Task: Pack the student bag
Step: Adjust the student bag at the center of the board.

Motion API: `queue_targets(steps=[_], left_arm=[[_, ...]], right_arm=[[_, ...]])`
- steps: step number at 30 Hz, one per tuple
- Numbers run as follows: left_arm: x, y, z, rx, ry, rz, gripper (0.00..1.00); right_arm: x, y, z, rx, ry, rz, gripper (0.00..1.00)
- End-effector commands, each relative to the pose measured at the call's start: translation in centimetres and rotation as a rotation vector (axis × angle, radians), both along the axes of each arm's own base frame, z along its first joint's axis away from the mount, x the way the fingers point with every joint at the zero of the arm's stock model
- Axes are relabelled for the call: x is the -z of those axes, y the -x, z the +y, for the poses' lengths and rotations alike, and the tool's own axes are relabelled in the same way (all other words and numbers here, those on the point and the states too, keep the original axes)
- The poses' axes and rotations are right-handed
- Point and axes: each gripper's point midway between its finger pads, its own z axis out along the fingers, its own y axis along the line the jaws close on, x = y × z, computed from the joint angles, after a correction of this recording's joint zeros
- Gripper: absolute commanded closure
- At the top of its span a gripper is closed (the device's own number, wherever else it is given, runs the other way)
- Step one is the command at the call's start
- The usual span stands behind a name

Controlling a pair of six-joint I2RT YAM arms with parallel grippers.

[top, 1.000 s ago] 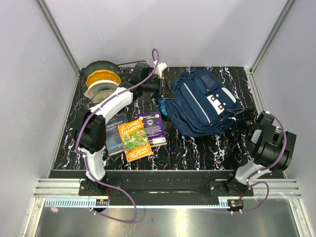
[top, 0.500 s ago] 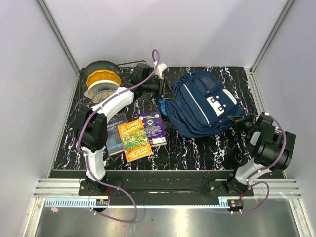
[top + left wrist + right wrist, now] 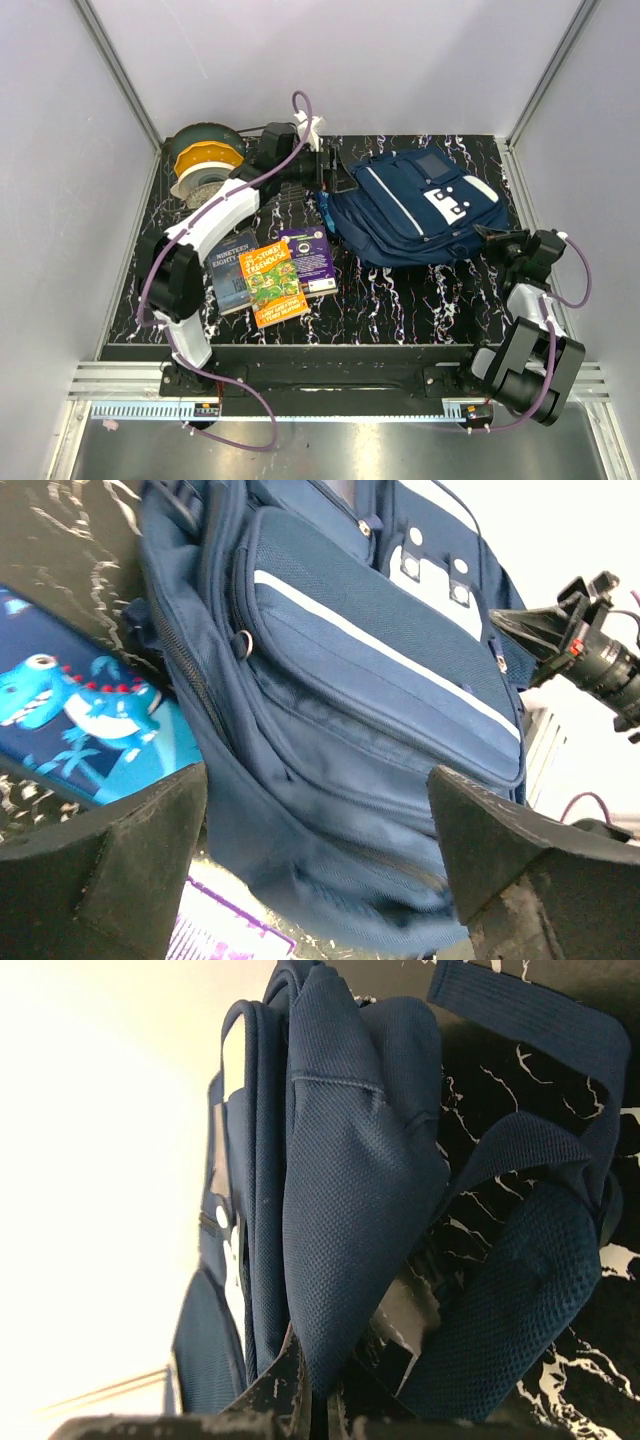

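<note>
The student bag (image 3: 420, 205) lies on the black marbled table, a navy backpack with white stripes and white patches. My left gripper (image 3: 328, 182) hovers at its left end, open, with its wide-apart fingers (image 3: 120, 870) on either side of the bag's blue fabric (image 3: 340, 780) without pinching it. My right gripper (image 3: 490, 237) is at the bag's right edge, shut on a fold of navy mesh fabric (image 3: 350, 1210). A padded shoulder strap (image 3: 530, 1290) lies beside that fold.
A glossy blue dinosaur pencil case (image 3: 70, 715) lies against the bag's left side (image 3: 325, 212). Three books (image 3: 272, 270) lie front left. Plates and bowls in a dish rack stand in the back left corner. Grey walls close in the table.
My left gripper has opened and let go of the bag's left end. My right gripper has shut on the bag's right edge, and the bag has shifted to the right and back.
</note>
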Motion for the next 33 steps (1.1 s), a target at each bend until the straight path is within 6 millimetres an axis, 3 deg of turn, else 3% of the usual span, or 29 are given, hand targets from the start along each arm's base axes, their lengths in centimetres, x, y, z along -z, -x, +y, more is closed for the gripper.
queue_targets(steps=[1, 3, 5, 10, 11, 12, 13, 14, 15, 16, 17, 19, 20, 26, 29, 33], left_arm=[[-7.0, -1.8, 4.2, -0.187, 0.075, -0.201, 0.02], [-7.2, -1.9, 5.6, -0.232, 0.107, -0.211, 0.01], [-7.2, -1.4, 6.1, -0.243, 0.101, -0.219, 0.01], [-6.9, 1.3, 5.1, -0.230, 0.093, -0.222, 0.01], [-7.1, 3.3, 3.3, -0.186, 0.093, -0.233, 0.01], [-7.1, 4.0, 2.4, -0.184, 0.078, -0.254, 0.01], [-7.1, 5.0, 1.4, -0.167, 0.072, -0.265, 0.01], [-6.6, 7.1, -0.7, -0.127, 0.065, -0.266, 0.01], [-6.1, 8.2, -1.7, -0.109, 0.060, -0.256, 0.01], [-6.2, 9.2, -2.9, -0.083, 0.077, -0.268, 0.01], [-5.4, 11.3, -4.9, -0.030, 0.080, -0.258, 0.01], [-4.3, 12.8, -6.8, -0.002, 0.065, -0.249, 0.01], [-3.3, 14.5, -8.7, 0.046, 0.061, -0.239, 0.01], [-1.6, 21.2, -14.7, 0.216, 0.110, -0.188, 0.05], [-0.1, 22.8, -16.5, 0.273, 0.120, -0.141, 0.06], [2.0, 22.3, -17.8, 0.268, 0.107, -0.095, 0.07]], right_arm=[[-3.5, -0.7, -3.7, 0.214, -0.050, -0.104, 1.00], [-4.7, -0.8, -4.1, 0.246, -0.096, -0.177, 1.00], [-4.4, -0.6, -4.3, 0.271, -0.150, -0.178, 1.00], [-5.3, -1.0, -4.5, 0.278, -0.171, -0.192, 1.00], [-5.5, -1.0, -4.6, 0.274, -0.152, -0.189, 1.00], [-4.9, -0.9, -4.5, 0.273, -0.160, -0.153, 1.00], [-5.6, -1.1, -4.5, 0.266, -0.150, -0.153, 1.00], [-5.5, -1.1, -4.5, 0.251, -0.121, -0.136, 1.00], [-4.3, -0.6, -4.1, 0.243, -0.126, -0.054, 1.00], [-5.6, -0.9, -4.3, 0.228, -0.091, -0.051, 1.00], [-5.5, -0.6, -4.1, 0.195, -0.024, -0.026, 1.00], [-5.9, 0.3, -3.5, 0.158, 0.008, 0.025, 1.00], [-6.1, 0.6, -3.3, 0.134, 0.051, 0.031, 1.00], [-6.9, 2.0, -1.9, 0.071, 0.078, 0.057, 1.00], [-7.2, 2.2, -1.1, 0.029, 0.074, 0.045, 1.00], [-7.8, 2.8, -0.2, -0.011, 0.078, 0.033, 1.00]])
